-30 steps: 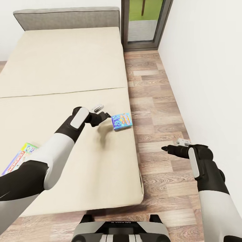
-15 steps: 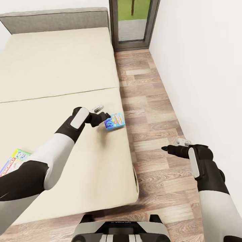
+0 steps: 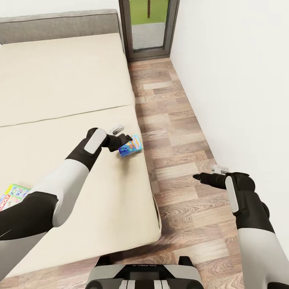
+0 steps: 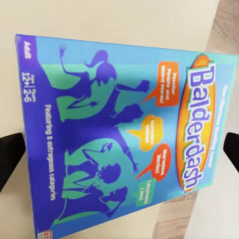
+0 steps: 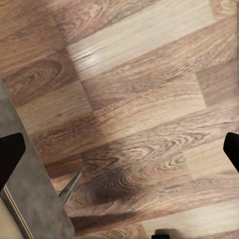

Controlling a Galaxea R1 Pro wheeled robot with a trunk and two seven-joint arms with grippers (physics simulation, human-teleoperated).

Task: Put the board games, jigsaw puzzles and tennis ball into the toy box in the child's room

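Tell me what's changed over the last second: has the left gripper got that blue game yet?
Not gripped yet. The whole head view slid left, so the robot itself turned or rolled. With that, the left gripper closed in on the blue board game near the bed edge; its open fingers now flank the box. The right gripper stayed open over the wooden floor. The game box lies flat as before.

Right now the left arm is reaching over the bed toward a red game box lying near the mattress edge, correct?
Not quite: the game box is blue, not red, as the left wrist view shows. The rest holds: the left arm reaches over the bed, and the box lies near the mattress edge.
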